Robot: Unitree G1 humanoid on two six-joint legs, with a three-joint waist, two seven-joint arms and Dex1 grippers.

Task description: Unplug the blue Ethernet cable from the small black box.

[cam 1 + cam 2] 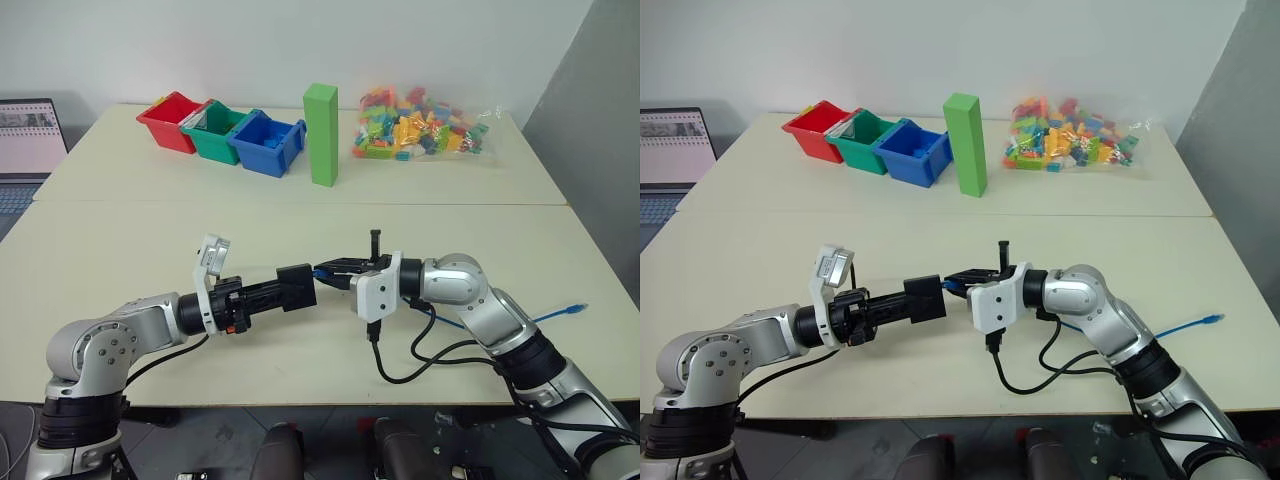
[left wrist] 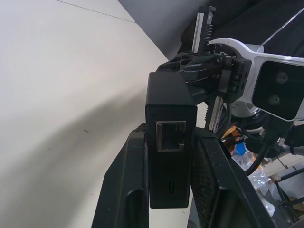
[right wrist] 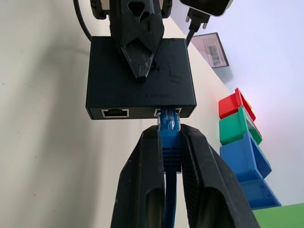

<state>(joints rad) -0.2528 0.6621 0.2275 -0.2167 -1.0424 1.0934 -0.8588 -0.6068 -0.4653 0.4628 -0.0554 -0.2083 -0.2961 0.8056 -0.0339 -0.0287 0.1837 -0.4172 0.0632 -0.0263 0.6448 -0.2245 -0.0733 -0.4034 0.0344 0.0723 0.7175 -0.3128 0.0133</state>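
Spanning 2 cream tables [image 1: 300, 210], seam between.

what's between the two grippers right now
The small black box, clamped by the left gripper, with the blue Ethernet cable plugged in and pinched by the right gripper; right wrist view.

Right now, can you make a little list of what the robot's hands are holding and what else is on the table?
left gripper: shut on the small black box
right gripper: shut on the plug of the blue Ethernet cable
plug: still in the box's port
cable's far end: lying on the table
far side of table: red bin, green bin, blue bin, tall green block, bag of colourful bricks
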